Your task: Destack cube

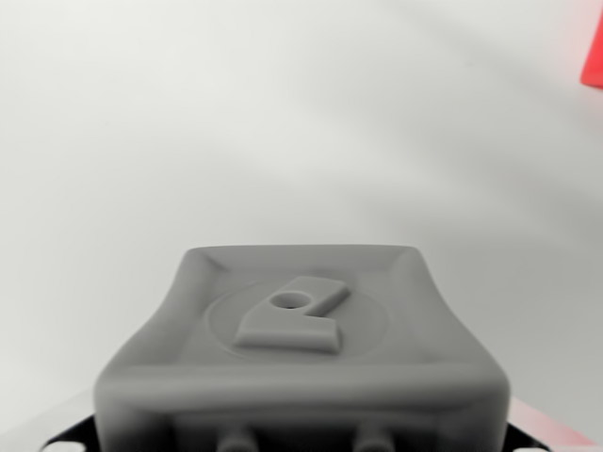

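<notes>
Grey moulded plastic (301,348) across the lower middle of the wrist view, rounded at the corners, embossed with a raised emblem inside a faint circle; probably part of the gripper mount, though hard to say for certain. No fingertips visible, so impossible to tell whether released, clenched, or grasping anything. Beyond it, only a pale, blurred, featureless surface (283,122) crossed by soft shadow bands. At the far upper edge on the wrist view's right, a small sliver of red (593,56), cut off by the frame and out of focus; possibly the cube, possibly something else, well apart from the grey body. No stack visible anywhere, no second cube, nothing visibly held. Judging from this alone: destacking either not yet begun or not checkable, with locating and reaching the stack apparently still ahead.
</notes>
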Robot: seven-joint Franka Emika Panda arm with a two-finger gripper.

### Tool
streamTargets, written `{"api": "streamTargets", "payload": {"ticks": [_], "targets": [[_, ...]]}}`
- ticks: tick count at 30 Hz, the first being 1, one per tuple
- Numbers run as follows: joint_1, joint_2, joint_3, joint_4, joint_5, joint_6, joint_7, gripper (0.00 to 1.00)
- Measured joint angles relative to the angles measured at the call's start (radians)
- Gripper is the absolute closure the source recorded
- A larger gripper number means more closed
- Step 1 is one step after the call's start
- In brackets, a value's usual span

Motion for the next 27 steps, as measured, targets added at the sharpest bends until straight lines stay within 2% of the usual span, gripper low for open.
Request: {"api": "streamTargets", "payload": {"ticks": [27], "targets": [[0.032,-0.1,0.011,-0.166,-0.005,0.066,-0.011,1.0]]}}
